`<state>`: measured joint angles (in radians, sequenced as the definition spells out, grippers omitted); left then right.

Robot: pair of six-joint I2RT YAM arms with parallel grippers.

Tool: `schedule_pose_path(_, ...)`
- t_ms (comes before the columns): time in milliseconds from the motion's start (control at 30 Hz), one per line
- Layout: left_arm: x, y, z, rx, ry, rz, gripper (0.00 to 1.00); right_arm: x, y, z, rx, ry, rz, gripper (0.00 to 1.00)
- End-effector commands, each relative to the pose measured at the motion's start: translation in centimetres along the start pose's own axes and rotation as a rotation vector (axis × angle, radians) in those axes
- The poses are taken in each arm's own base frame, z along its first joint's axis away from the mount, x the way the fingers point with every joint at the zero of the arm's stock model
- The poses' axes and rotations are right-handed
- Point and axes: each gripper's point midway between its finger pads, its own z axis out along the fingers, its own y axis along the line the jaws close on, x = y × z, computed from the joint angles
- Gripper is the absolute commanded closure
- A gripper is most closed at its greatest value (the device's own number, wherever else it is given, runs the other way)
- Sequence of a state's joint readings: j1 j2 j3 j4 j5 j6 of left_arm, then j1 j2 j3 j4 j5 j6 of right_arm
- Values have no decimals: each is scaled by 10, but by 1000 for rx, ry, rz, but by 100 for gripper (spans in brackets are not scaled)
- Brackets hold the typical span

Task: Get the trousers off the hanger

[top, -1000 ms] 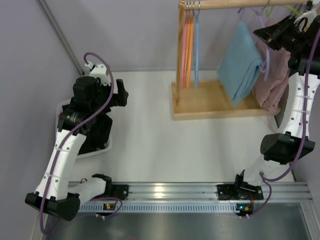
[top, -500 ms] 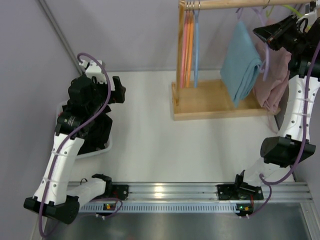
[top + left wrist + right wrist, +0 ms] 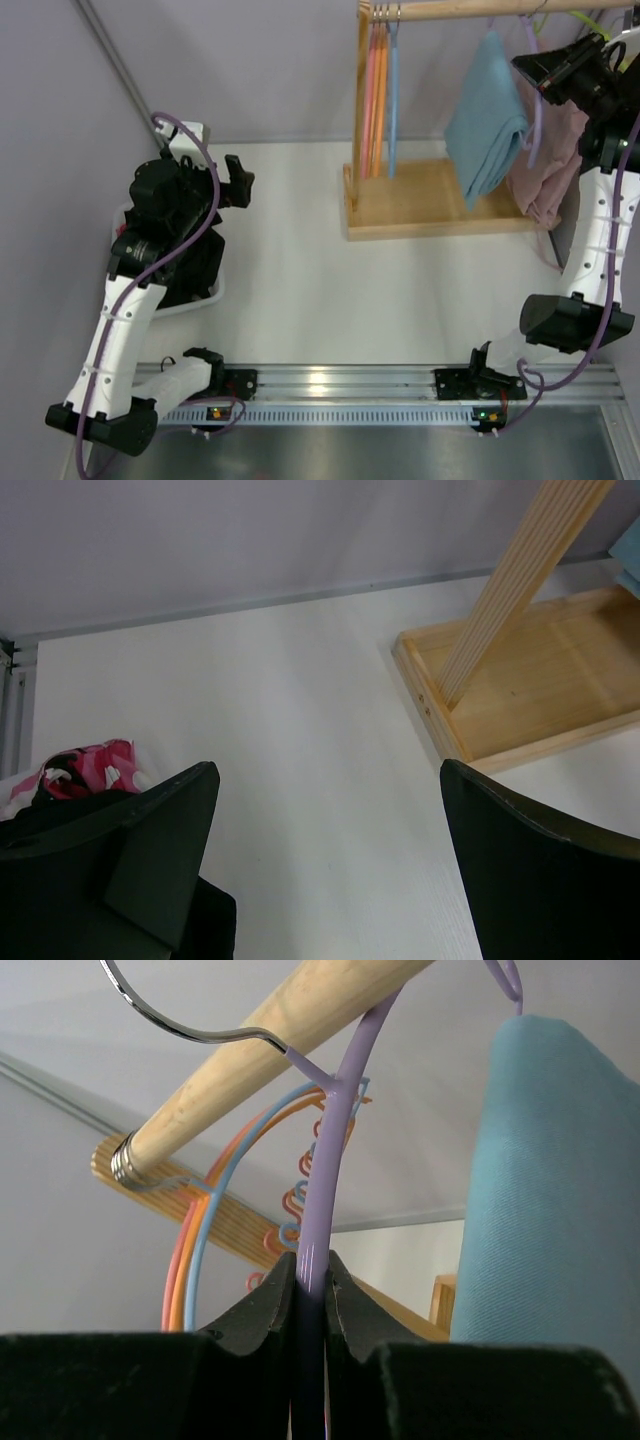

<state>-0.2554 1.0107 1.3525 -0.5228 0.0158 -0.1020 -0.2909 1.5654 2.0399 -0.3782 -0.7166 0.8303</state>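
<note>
Teal trousers hang folded below the wooden rail at the back right; they fill the right side of the right wrist view. A purple hanger curves down from the rail beside them. My right gripper is shut on that hanger's purple wire, and in the top view it sits high at the rail, just right of the trousers. My left gripper hovers far to the left over the table, open and holding nothing.
A wooden rack base stands under the rail. Orange, pink and blue hangers hang at its left post. A pink garment hangs right of the trousers. A white bin with dark clothes sits under the left arm, with pink patterned cloth in it.
The left arm has risen a little, still open. The right gripper has shifted slightly right and up with the purple hanger, and the teal trousers swung right with it.
</note>
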Motion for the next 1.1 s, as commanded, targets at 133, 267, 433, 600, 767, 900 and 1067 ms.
schedule_pose_path(133,-9,-18,-2,130,-80,99,2,-15,120,-85,-209,-210,-338,100)
schedule_pose_path(267,11,-27,-1,206,-82,180,2,5,105,-94,-162,-183,-309,100)
schedule_pose_path(433,43,-43,-15,332,-98,247,2,31,97,-113,-112,-170,-243,100)
schedule_pose_path(600,83,-60,-28,436,-95,307,2,57,83,-130,-57,-166,-149,100)
schedule_pose_path(767,113,-90,-32,562,-67,350,2,81,72,-151,9,-176,-70,100)
schedule_pose_path(900,116,-112,-27,579,-107,414,2,86,66,-165,86,-213,-23,100)
schedule_pose_path(1067,113,-162,-24,618,-123,376,3,82,70,-184,147,-269,-7,100)
